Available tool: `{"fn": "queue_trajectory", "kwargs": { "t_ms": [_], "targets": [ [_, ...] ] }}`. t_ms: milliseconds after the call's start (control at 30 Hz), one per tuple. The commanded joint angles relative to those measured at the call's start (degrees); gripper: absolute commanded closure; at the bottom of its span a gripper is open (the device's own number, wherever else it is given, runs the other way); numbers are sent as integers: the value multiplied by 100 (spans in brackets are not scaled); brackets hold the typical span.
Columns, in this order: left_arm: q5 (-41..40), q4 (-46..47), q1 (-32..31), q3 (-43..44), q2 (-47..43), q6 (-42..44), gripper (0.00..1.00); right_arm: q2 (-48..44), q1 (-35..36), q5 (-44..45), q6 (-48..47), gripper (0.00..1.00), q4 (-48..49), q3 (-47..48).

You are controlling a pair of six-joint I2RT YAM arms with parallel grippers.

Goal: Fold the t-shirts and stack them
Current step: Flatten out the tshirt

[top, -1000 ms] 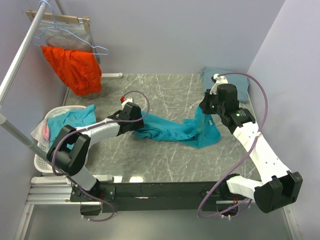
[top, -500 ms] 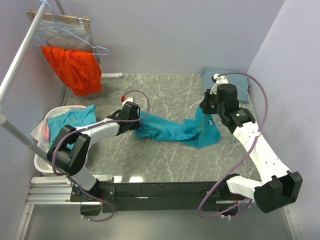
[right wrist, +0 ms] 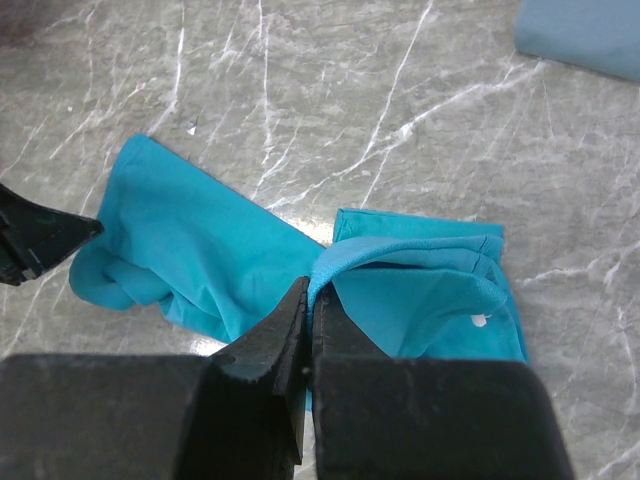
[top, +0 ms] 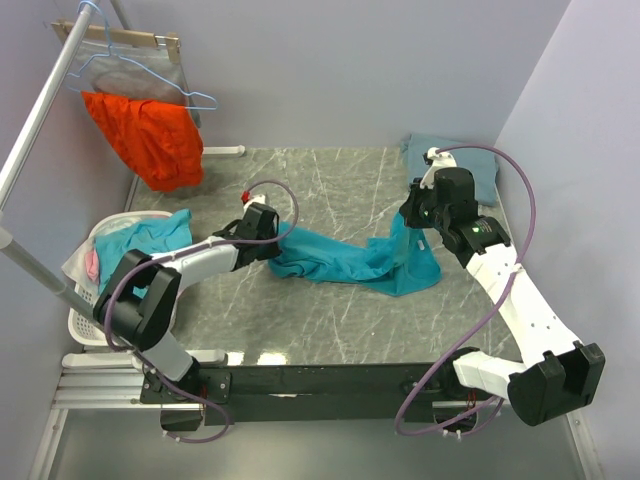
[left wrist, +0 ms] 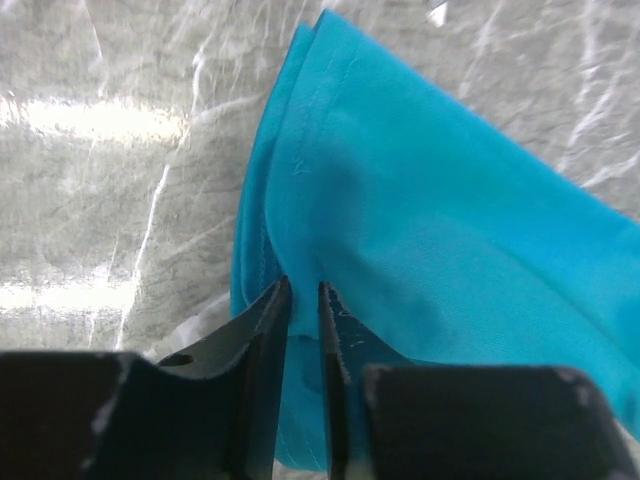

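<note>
— Location of teal t-shirt?
— Strung across surface, left end effector slightly open at one end, pinched at other by right end effector
— Handling?
— Soft, limp, light; best taken at hems

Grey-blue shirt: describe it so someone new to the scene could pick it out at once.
Start at the marble table and go to its far right corner, behind the right arm. The grey-blue shirt lies there folded flat, duller than the teal shirt stretched out mid-table.
</note>
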Motion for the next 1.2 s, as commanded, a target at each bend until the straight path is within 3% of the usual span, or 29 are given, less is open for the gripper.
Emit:
{"fn": "queue_trajectory", "kwargs": {
  "t_ms": [0,467,533,667,733,833,1000,1167],
  "targets": [
    [68,213,29,-55,194,84,74,-151,-8,79,-49,100,213,154],
    [-81,257,21,-117,458,119,66,-80,-25,0,-41,100,230,136],
    [112,327,29,-108,590,128,71,-63,-16,8,-49,100,213,162],
    [612,555,29,-161,696,137,99,-89,-17,44,-41,100,204,145],
    [684,547,29,-170,600,128,99,-107,-17,79,-41,100,178,162],
    [623,381,29,-126,-49,189,99,-203,-16,149,-49,100,116,197],
    [367,-698,134,734,-1463,444,99,-703,-16,246,-6,100,-130,434],
    [323,-1368,319,1429,-2248,664,99,-1090,-17,246,-5,100,-393,689]
  ]
}}
